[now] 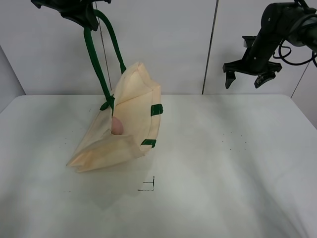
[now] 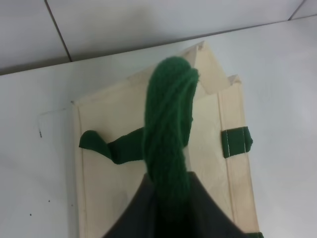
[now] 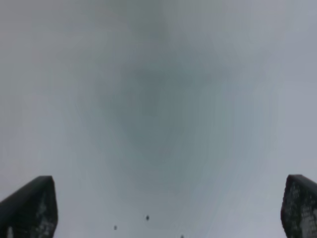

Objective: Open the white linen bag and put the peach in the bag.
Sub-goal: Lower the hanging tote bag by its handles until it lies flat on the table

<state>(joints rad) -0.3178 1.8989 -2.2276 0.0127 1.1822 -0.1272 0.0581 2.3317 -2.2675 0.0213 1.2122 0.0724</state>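
Observation:
The white linen bag (image 1: 124,124) hangs tilted over the table, its mouth held open, its bottom resting on the surface. The peach (image 1: 117,126) shows inside the open mouth. My left gripper (image 1: 81,12) is high at the top left, shut on the bag's dark green handle (image 1: 96,54), which runs taut down to the bag. In the left wrist view the green handle (image 2: 168,129) rises from my jaws over the bag (image 2: 124,163). My right gripper (image 1: 245,78) is open and empty, raised at the upper right, far from the bag; its fingertips (image 3: 29,208) frame bare table.
The white table (image 1: 223,163) carries a small black corner mark (image 1: 148,186) in front of the bag and some faint specks (image 1: 235,144) on the right. A pale wall with a dark seam (image 1: 210,44) stands behind.

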